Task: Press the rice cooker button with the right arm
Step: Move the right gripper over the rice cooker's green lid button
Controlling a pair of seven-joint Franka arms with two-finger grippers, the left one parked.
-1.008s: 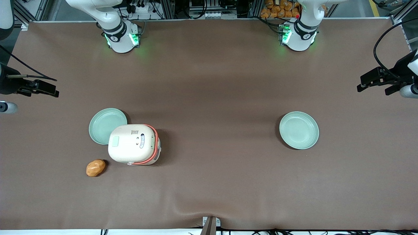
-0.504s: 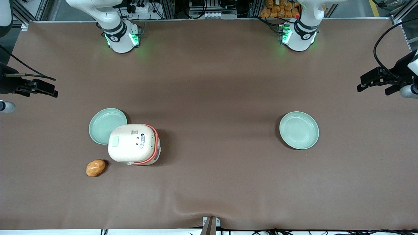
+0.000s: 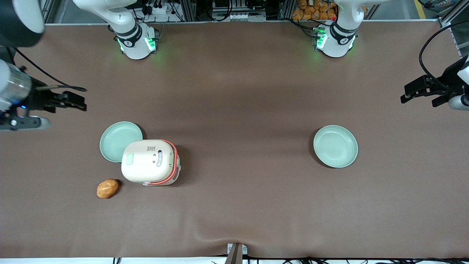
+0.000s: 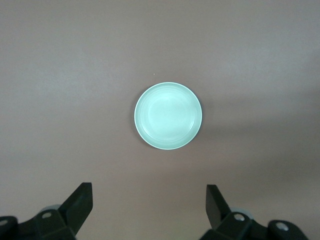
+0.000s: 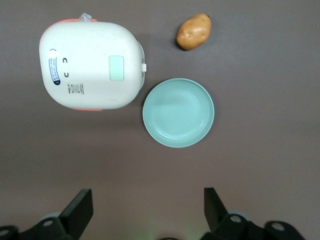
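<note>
1. The rice cooker (image 3: 150, 162) stands on the brown table (image 3: 242, 110), toward the working arm's end. Its cream-white lid is closed, and a coral-red band shows along the edge that faces the middle of the table.
2. On the lid there is a pale green rectangular panel (image 5: 116, 67) and some small printed labels (image 5: 53, 65).
3. A pale green plate (image 3: 116, 138) lies just beside the cooker, a little farther from the front camera; in the front view the cooker hides part of its rim.
4. A potato (image 3: 107, 188) lies near the cooker, nearer to the front camera, and does not touch it.
5. The right arm (image 3: 14, 22) is at the table's edge. Its gripper (image 3: 78, 102) hovers above bare table, well apart from the cooker and farther from the front camera.
6. In the wrist view the two black fingers (image 5: 80, 207) stand wide apart and hold nothing.
7. A second pale green plate (image 3: 335, 146) lies alone toward the parked arm's end.
</note>
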